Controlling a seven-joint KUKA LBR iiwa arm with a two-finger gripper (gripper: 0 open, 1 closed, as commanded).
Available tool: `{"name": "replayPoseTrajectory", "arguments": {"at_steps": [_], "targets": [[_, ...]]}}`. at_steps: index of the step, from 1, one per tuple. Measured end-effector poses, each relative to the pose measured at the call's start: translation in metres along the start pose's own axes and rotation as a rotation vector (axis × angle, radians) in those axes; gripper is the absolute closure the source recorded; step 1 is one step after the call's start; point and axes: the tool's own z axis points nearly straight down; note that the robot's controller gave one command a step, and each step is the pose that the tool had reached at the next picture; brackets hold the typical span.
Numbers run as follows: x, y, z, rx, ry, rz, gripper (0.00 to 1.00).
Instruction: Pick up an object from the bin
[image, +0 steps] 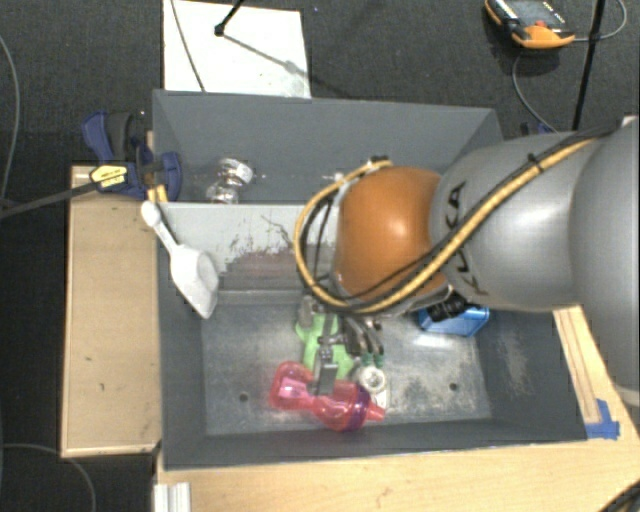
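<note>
I am looking at the bin from above; on its left wall a white scoop is leaning, with bare floor lying open below it. Toward the front edge's middle, a pink translucent piece is lying, and the gripper is hanging right over it, touching its top; I cannot tell whether it is open or closed. A green piece is sitting just behind. A blue thing is peeking out near the right wall.
</note>
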Motion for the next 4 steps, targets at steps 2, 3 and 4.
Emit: {"name": "replayPoseTrajectory", "arguments": {"at_steps": [2, 3, 4], "targets": [[0.018, -0.002, 0.044, -0.002, -0.01, 0.106, 0.0], [0.034, -0.007, 0.081, 0.0, -0.007, 0.004, 0.0], [0.032, -0.011, 0.089, -0.002, -0.008, 0.277, 0.0]]}}
